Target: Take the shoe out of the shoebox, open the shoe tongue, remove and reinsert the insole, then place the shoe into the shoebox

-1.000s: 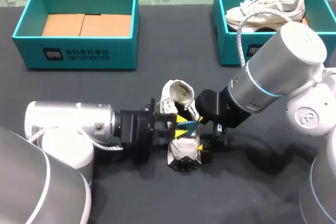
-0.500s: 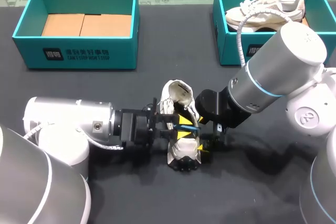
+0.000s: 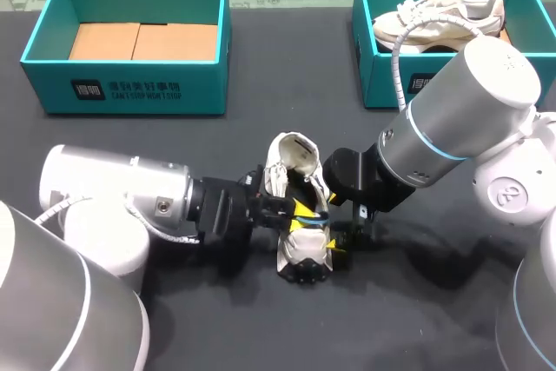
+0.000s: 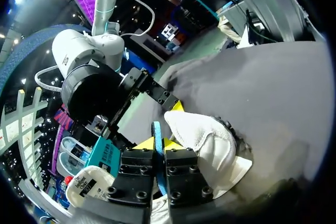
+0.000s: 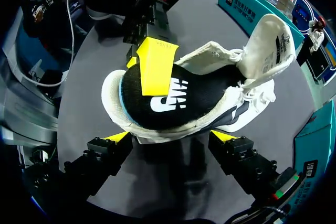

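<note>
One shoe (image 3: 294,155) sits clasped in the right gripper (image 5: 170,136), jaws wide; the left gripper (image 4: 159,144), jaws narrow, pinches its insole (image 5: 202,98)

Head camera high behind robot, looking down on the shoe (image 3: 294,155), wrist cameras close to it from opposite sides, shoe common to all.

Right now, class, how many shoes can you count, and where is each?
2. One shoe lies on the table, its insole pinched by the left gripper; the other shoe lies in the right shoebox. That box's wall may hide more.
</note>
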Controlling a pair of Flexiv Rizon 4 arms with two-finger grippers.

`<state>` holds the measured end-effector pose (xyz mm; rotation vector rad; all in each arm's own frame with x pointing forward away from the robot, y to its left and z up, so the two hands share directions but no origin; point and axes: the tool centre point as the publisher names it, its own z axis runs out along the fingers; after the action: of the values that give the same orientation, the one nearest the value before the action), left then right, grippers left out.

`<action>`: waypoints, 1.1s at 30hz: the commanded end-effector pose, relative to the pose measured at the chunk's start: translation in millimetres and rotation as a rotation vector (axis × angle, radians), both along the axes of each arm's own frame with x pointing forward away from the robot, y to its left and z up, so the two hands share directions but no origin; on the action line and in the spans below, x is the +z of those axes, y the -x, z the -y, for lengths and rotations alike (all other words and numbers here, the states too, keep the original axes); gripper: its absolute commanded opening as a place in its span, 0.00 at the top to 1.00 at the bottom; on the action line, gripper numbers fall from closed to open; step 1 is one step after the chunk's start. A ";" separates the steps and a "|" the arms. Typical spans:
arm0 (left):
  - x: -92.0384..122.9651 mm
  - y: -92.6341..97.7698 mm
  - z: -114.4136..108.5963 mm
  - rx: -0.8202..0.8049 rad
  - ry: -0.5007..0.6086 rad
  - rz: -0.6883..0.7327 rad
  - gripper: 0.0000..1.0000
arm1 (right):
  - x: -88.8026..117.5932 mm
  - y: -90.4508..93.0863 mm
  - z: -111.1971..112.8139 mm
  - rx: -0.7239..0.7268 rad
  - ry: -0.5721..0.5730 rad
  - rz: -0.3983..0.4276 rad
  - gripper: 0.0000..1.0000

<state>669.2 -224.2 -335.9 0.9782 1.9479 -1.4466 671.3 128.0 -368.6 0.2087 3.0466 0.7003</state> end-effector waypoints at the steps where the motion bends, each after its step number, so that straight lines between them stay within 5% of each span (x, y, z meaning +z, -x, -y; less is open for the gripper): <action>1: -7.4 -6.5 2.1 0.010 -0.027 0.008 1.00 | -1.0 1.1 -0.3 0.000 0.000 0.002 0.00; 8: -20.7 -22.9 -2.9 0.077 -0.096 0.003 1.00 | -1.0 1.1 -0.3 0.000 0.000 0.002 0.00; 14: -14.0 -21.7 -4.5 0.065 -0.048 -0.058 1.00 | -1.0 1.1 -0.3 0.000 0.000 0.002 0.00; 15: -9.3 -18.3 -4.5 0.047 -0.021 -0.086 0.78 | -1.0 1.1 -0.3 0.000 0.000 0.002 0.00; 17: -3.5 -15.8 -5.3 0.037 0.010 -0.124 0.62 | -1.0 1.1 -0.3 0.000 0.000 0.002 0.00; 19: 1.9 -13.2 -5.8 0.020 0.031 -0.149 0.58 | -1.0 1.1 -0.3 0.000 0.000 0.002 0.00; 30: 17.7 1.1 1.1 -0.036 0.046 -0.167 0.65 | -1.0 1.1 -0.3 0.000 0.000 0.002 0.00; 33: 15.8 2.2 5.5 -0.046 0.020 -0.159 0.82 | -1.0 1.1 -0.3 0.000 0.000 0.002 0.00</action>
<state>665.9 -225.1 -320.6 0.9189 2.0098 -1.6293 671.3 128.0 -368.5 0.2088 3.0466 0.7003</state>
